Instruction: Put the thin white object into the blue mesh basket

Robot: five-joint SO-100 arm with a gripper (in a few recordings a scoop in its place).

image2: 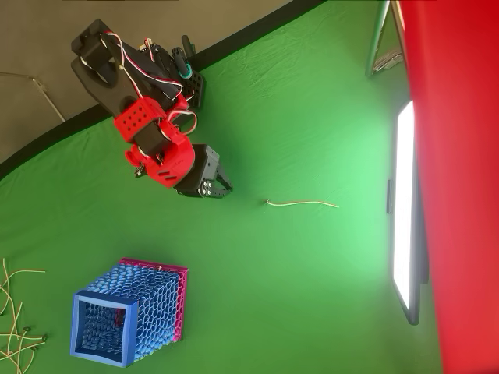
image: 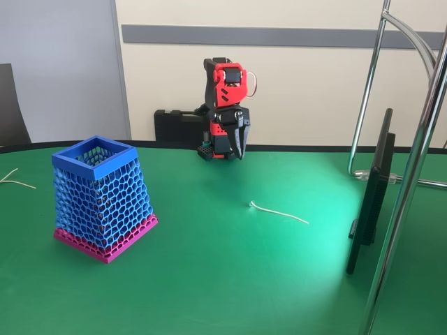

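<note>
Since gripper [image: 239, 142] hangs clenched & empty, well away from thin white object [image: 279, 211] lying flat on tabletop [image: 223, 279], pinch may skid off; blue mesh basket [image: 103, 199] far off.

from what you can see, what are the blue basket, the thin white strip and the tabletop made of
The blue mesh basket looks like matte rigid plastic, probably 3D printed: an even honeycomb lattice, a solid square rim, a magenta base. The thin white object looks like flexible plastic, a slim curved strip with a small head. The table seems covered in green cloth or felt, with faint wrinkles and no gloss.
</note>
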